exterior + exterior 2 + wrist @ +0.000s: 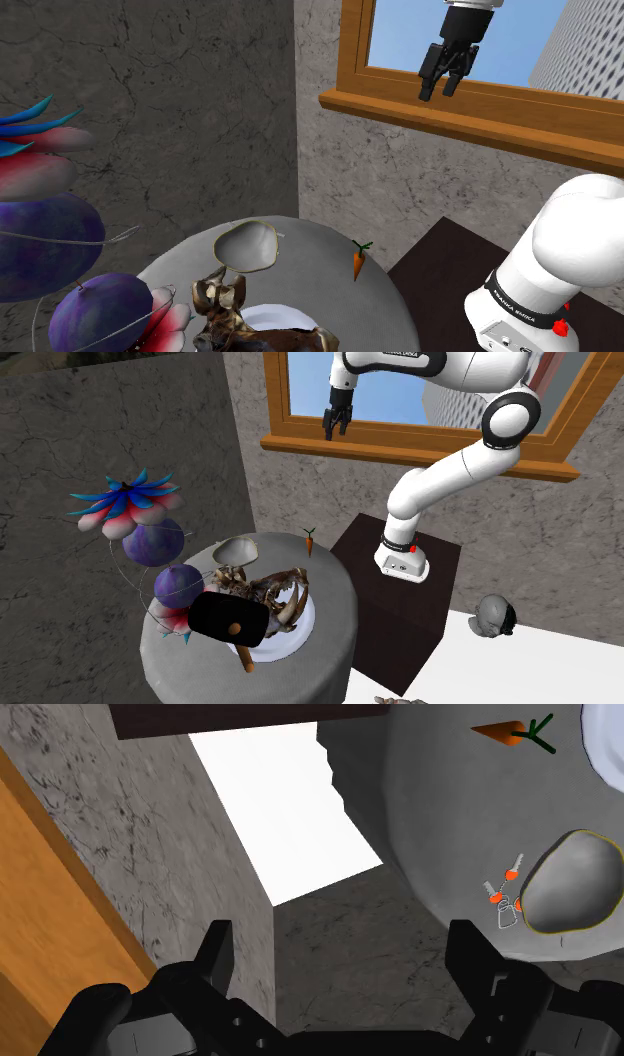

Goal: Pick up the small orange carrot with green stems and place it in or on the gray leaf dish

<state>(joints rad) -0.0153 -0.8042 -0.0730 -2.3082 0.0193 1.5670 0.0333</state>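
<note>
Reading the shoulder view from its left, I start at the gray leaf dish (247,247), my reference for everything else: it sits on the round grey table (320,275), close to the wall side. To the dish's right, clearly apart from it and nearer the table's rim, lies the small orange carrot (358,262). Its long axis runs roughly from the wall toward the table's near edge, with the green stems at the wall end and the tip toward me. Farther right of the dish and high above it, the jaws hang in front of the wooden window frame (470,105), released and spread, with nothing between them. In the wrist view the carrot (510,734) and the dish (570,884) both sit off to the same side of the jaws, not in line with them. I judge the coming move needs a long descent toward the dish's side, then a wrist turn to close across the carrot's width.
</note>
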